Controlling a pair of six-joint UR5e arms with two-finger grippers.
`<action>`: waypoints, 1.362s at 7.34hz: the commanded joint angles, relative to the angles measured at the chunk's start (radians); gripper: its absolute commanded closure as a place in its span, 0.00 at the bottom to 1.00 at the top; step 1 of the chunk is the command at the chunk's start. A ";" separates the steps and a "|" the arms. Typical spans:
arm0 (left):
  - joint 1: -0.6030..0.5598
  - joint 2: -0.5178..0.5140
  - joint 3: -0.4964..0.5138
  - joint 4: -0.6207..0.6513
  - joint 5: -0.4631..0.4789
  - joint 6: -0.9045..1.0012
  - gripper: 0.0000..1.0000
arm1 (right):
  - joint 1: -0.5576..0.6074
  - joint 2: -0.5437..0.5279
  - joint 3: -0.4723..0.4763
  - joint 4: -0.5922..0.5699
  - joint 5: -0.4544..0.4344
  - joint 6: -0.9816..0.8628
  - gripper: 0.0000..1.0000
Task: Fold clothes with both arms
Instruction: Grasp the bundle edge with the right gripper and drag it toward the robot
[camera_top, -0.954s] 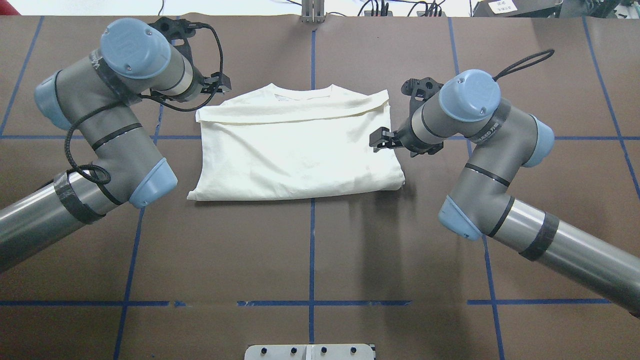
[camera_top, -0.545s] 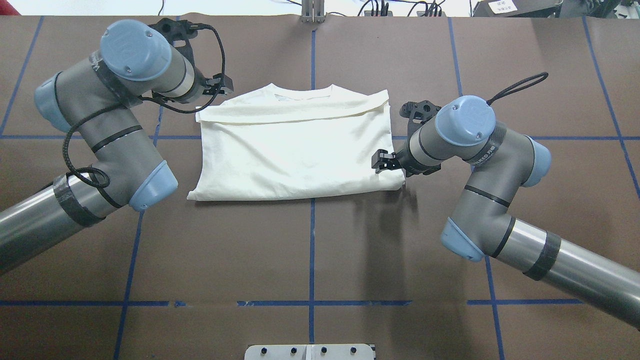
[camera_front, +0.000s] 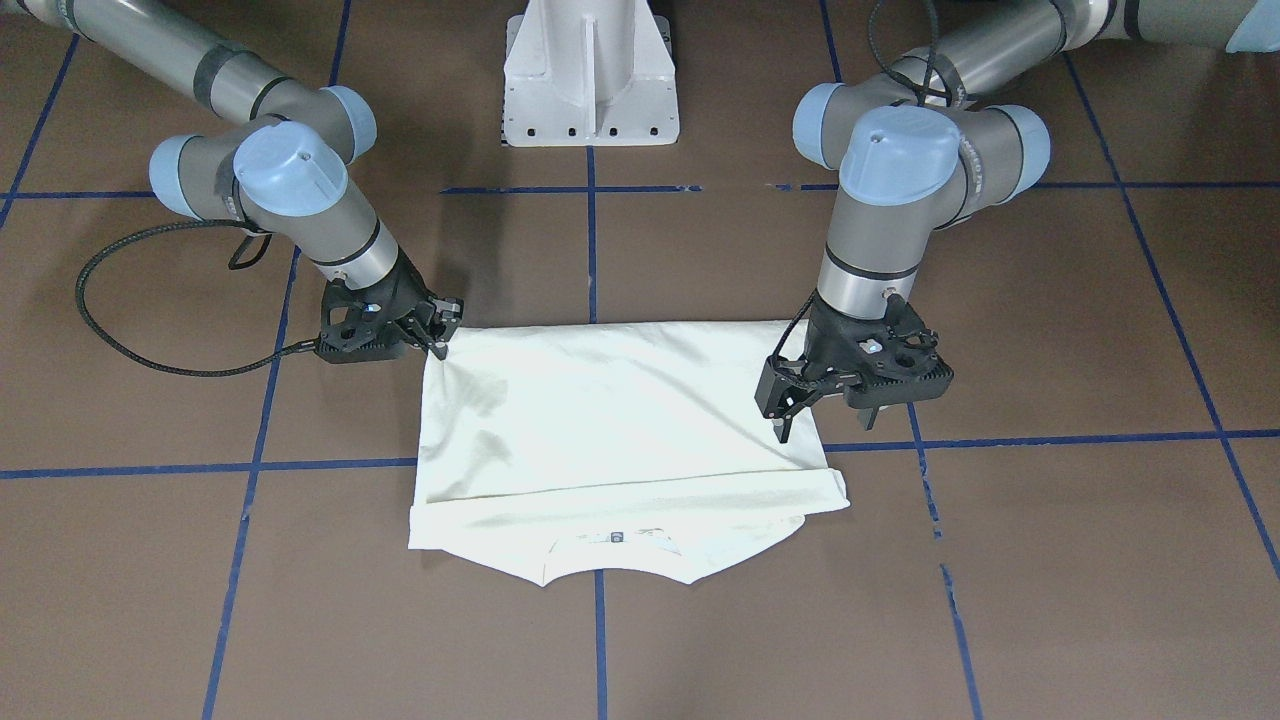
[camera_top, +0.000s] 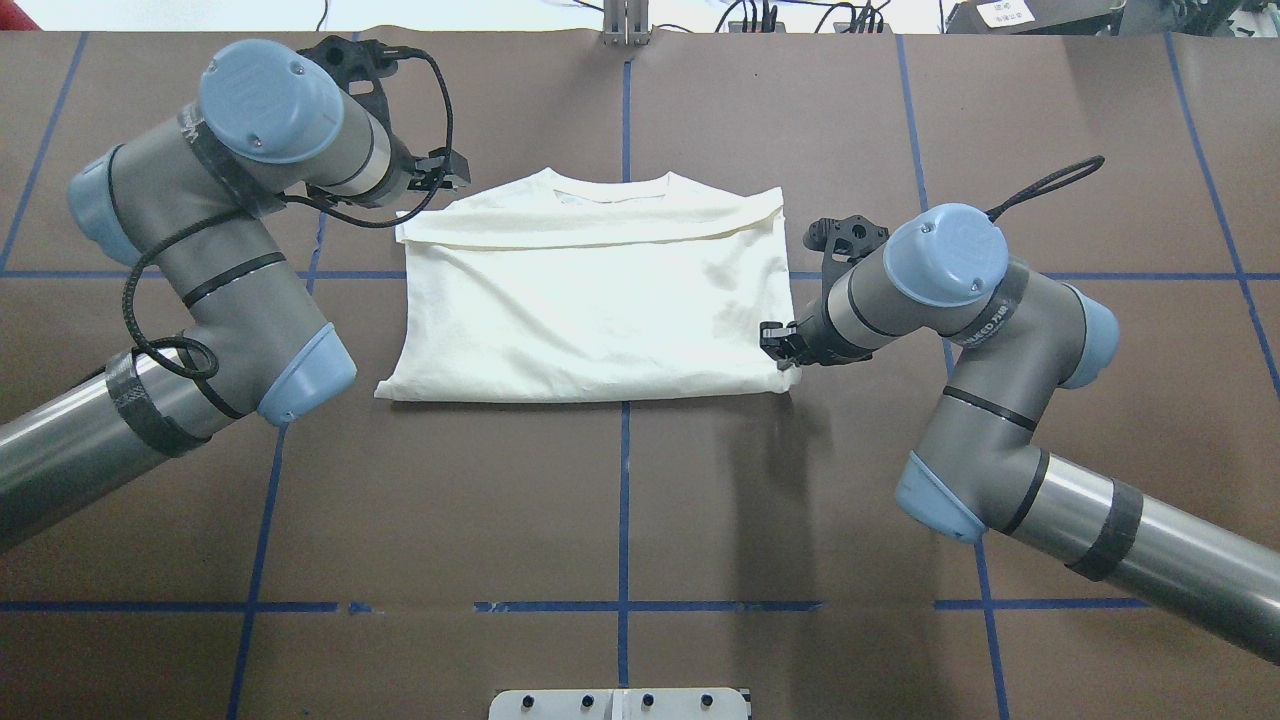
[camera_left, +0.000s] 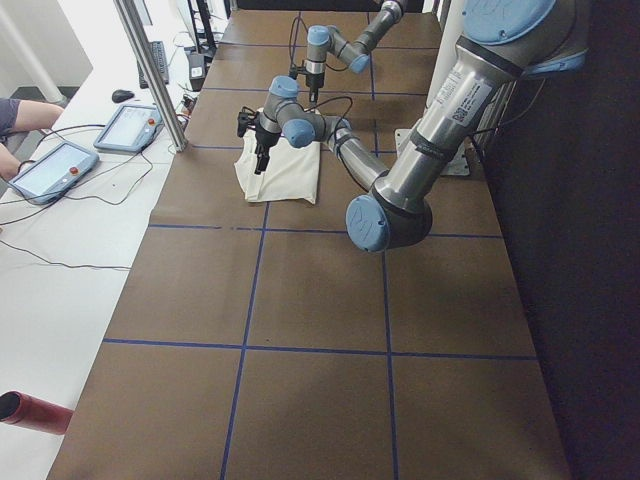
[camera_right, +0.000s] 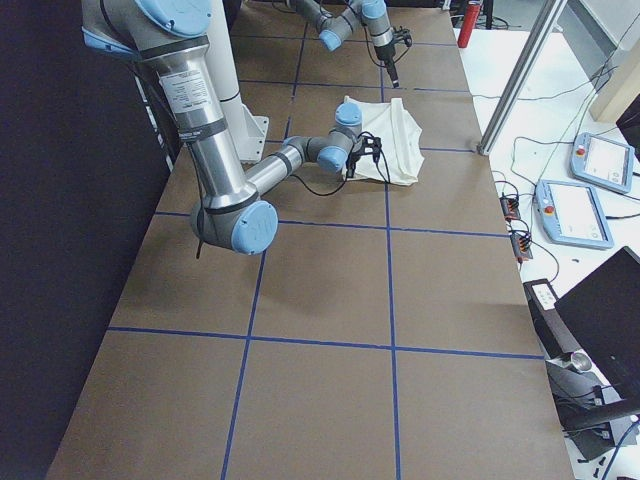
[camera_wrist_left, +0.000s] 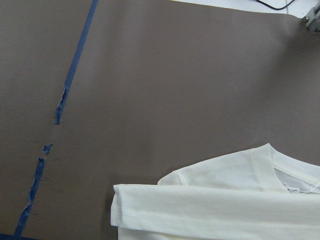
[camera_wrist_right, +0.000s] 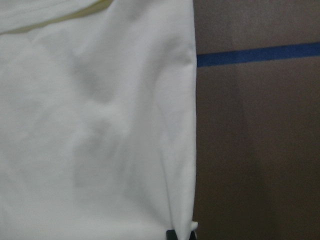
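Folded cream shirt (camera_top: 590, 300) lying flat mid-worktop (camera_top: 620, 500), collar away from the robot. The cloth is probably light and limp, best pinched at corners. Right end effector (camera_top: 778, 352) sits at the near right corner, grip unclear. Left end effector (camera_top: 452, 172) is spread and empty beside the far left corner. Bare worktop borders every edge.

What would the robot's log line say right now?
shirt: folded, plain side up | right gripper: at shirt's near corner, grip unclear | left gripper: open, above shirt's left side

Brown table (camera_top: 450, 500) with blue tape lines (camera_top: 623, 470), white pedestal base (camera_front: 590, 70).
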 joint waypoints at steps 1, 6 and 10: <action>0.003 0.003 0.000 0.000 0.001 -0.003 0.00 | -0.086 -0.137 0.157 0.000 0.002 0.003 1.00; 0.043 0.009 -0.061 0.001 0.001 -0.024 0.00 | -0.437 -0.396 0.478 0.002 -0.006 0.148 0.80; 0.137 0.064 -0.088 0.015 -0.092 -0.195 0.01 | -0.264 -0.300 0.507 0.008 -0.018 0.153 0.00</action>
